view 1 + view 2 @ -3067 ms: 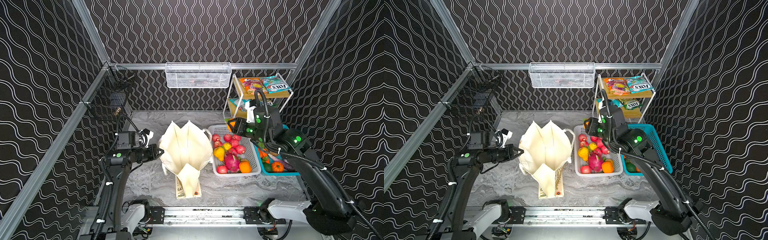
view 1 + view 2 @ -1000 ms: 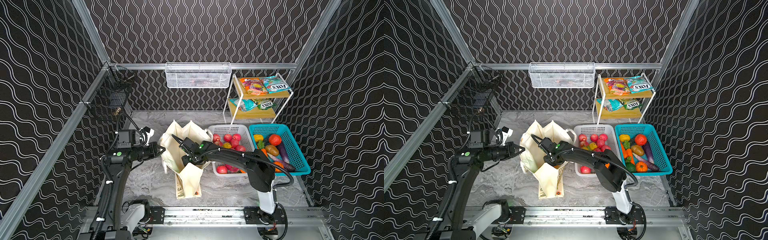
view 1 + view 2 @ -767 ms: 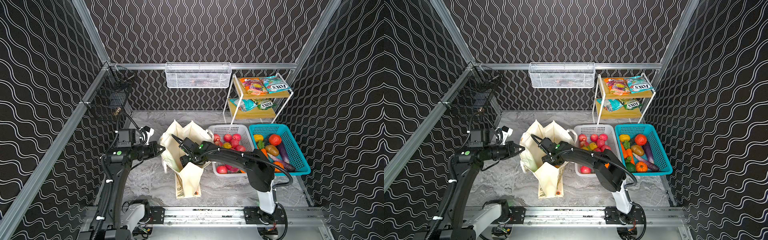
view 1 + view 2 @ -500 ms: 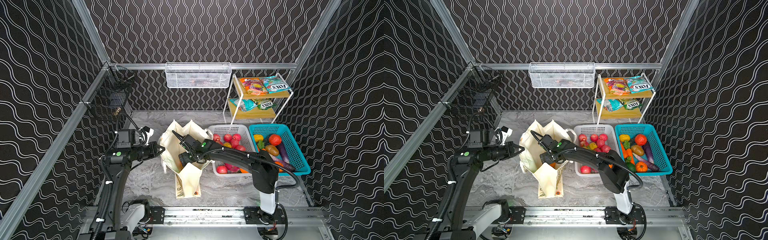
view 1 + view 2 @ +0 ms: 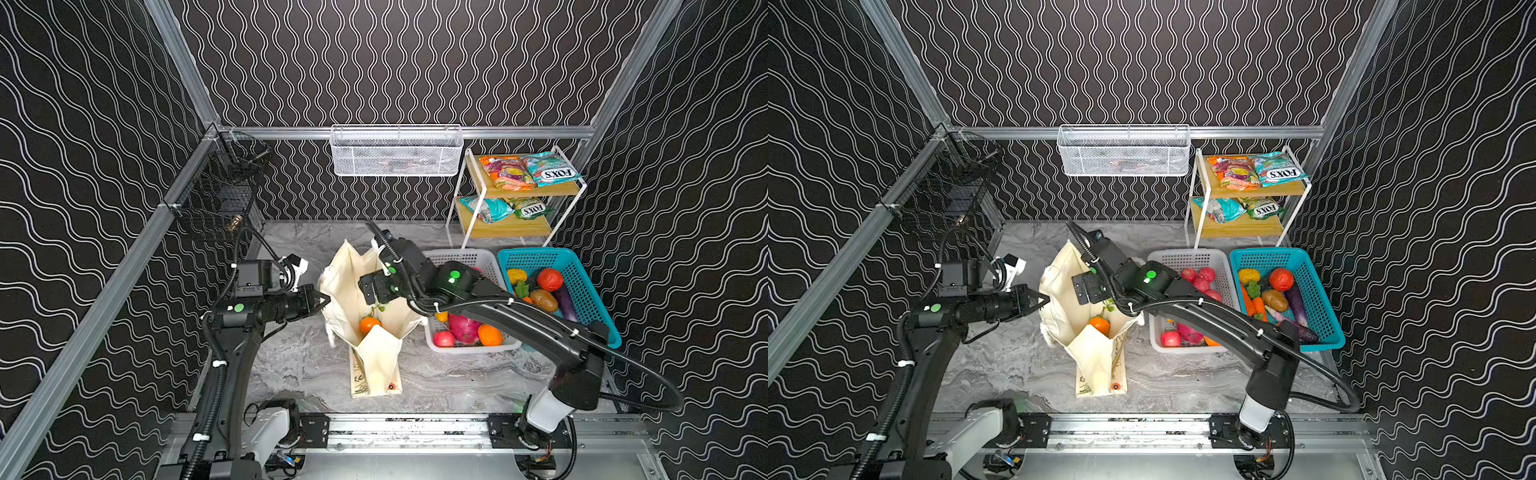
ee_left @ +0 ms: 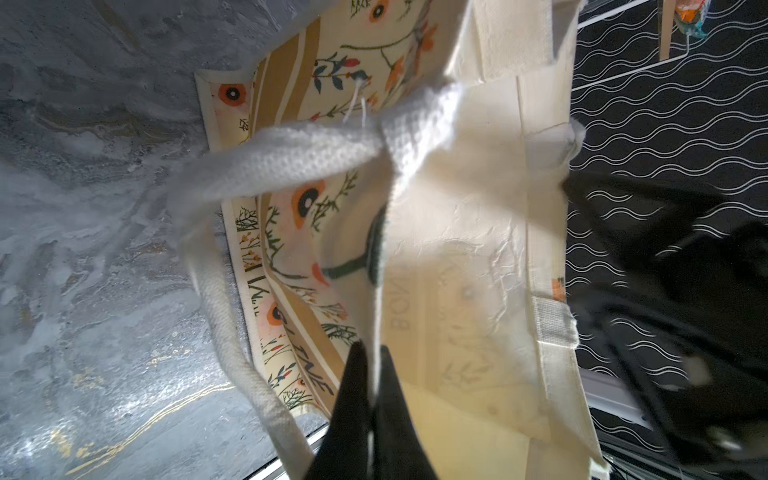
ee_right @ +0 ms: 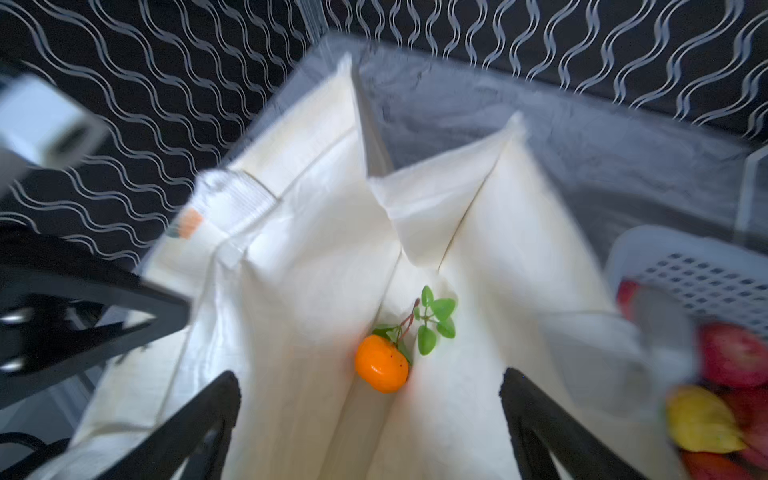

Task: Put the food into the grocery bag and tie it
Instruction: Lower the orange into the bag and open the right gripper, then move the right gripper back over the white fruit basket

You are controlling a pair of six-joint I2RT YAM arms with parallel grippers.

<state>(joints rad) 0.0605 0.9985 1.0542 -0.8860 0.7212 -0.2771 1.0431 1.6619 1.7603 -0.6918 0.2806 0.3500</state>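
Observation:
The cream grocery bag [image 5: 376, 357] [image 5: 1090, 353] stands open on the table's middle. My left gripper [image 5: 322, 298] [image 5: 1040, 300] [image 6: 374, 361] is shut on the bag's left rim [image 6: 469, 232] and holds it open. My right gripper [image 5: 374, 296] [image 5: 1089, 291] [image 7: 370, 386] hangs open over the bag's mouth with nothing between its fingers. An orange with green leaves [image 5: 369, 324] [image 5: 1099, 325] [image 7: 381, 369] lies at the bottom of the bag [image 7: 316, 257]. More food sits in the white basket [image 5: 469, 257]: a pink dragon fruit [image 5: 463, 328] and an orange [image 5: 489, 334].
A teal basket [image 5: 536, 255] with a tomato [image 5: 549, 279] and vegetables stands right of the white one. FOX'S packets [image 5: 548, 168] lie on a two-tier shelf [image 5: 519, 191] at the back right. A white wire basket [image 5: 395, 149] hangs on the back wall, a black mesh one [image 5: 216, 199] on the left.
My right gripper swung from the white basket to the bag, opened, and the orange it carried now lies inside. The gripper has come down. The left gripper kept its hold.

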